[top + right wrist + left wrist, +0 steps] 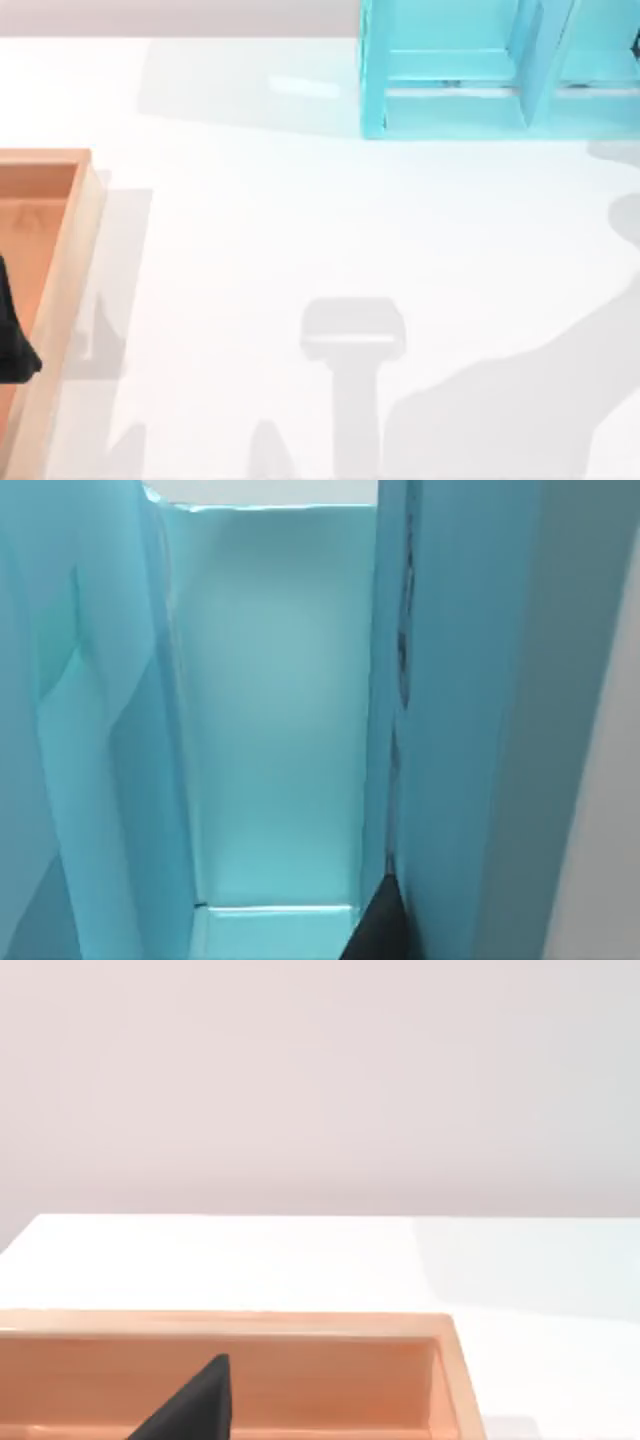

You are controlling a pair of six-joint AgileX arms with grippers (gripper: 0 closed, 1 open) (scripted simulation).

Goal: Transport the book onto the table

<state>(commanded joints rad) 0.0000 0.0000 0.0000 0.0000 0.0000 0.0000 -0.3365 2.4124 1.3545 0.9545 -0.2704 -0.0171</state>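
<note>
No book can be made out; the darker teal slab standing upright is a wall of the light-blue shelf unit [450, 115]; from above, the shelf's divider reads as a slanted upright panel between two compartments. One black fingertip [375, 930] of my right gripper lies against the slab's near face, low down; its other finger is hidden. The white table [300, 220] spreads in front of the shelf. My left gripper [12, 340] hangs over the wooden tray at the far left, with one dark finger [195, 1405] showing.
An orange-brown wooden tray [70, 280] with raised rims sits along the table's left edge. The shelf unit stands at the back right. Arm shadows fall across the table's front middle and right.
</note>
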